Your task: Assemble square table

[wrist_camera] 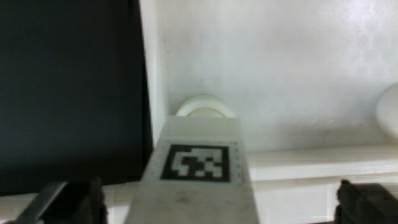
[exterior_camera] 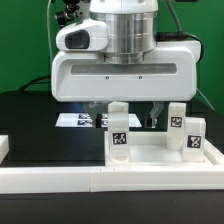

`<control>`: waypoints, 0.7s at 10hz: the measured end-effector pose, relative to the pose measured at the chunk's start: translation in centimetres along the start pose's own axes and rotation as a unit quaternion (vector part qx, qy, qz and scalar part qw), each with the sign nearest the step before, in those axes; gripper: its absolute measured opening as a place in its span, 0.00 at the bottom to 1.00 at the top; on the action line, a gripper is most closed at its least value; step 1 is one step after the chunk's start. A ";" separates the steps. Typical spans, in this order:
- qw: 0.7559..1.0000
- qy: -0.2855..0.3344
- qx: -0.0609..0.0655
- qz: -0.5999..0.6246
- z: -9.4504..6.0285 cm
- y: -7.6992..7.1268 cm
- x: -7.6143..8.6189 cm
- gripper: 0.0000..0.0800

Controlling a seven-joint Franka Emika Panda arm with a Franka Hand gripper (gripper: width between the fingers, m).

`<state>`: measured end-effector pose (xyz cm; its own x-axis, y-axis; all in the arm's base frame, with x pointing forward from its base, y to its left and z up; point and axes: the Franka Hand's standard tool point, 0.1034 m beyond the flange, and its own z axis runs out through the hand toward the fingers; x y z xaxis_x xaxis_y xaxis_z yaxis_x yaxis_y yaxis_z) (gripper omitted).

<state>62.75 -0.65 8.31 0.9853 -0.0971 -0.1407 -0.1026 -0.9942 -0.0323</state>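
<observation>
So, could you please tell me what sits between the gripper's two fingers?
A tagged white leg stands between the open fingers, seen in the wrist view.

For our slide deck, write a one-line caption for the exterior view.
Franka arm's open gripper hovers above white tagged legs standing on the square table top.

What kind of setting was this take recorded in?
Probably a robotics lab bench: a black work surface with a green backdrop, a white robot arm over it, and white table parts carrying printed marker tags.
</observation>
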 end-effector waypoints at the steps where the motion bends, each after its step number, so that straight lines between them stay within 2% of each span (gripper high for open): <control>1: 1.000 0.001 0.000 0.000 -0.1 0.0 0.1 0.81; 2: 1.000 0.001 0.000 0.001 -0.1 0.1 0.1 0.81; 3: 1.000 0.001 0.000 0.001 -0.1 0.1 0.1 0.69; 4: 1.000 0.002 0.000 0.001 -0.1 0.1 0.1 0.69; 5: 1.000 0.002 0.000 0.001 -0.1 0.1 0.1 0.42; 6: 1.000 0.002 0.000 0.001 -0.1 0.1 0.1 0.36; 7: 1.000 0.002 0.000 0.001 -0.1 0.1 0.1 0.36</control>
<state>62.89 -0.81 8.36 0.9857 -0.0993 -0.1362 -0.1046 -0.9940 -0.0320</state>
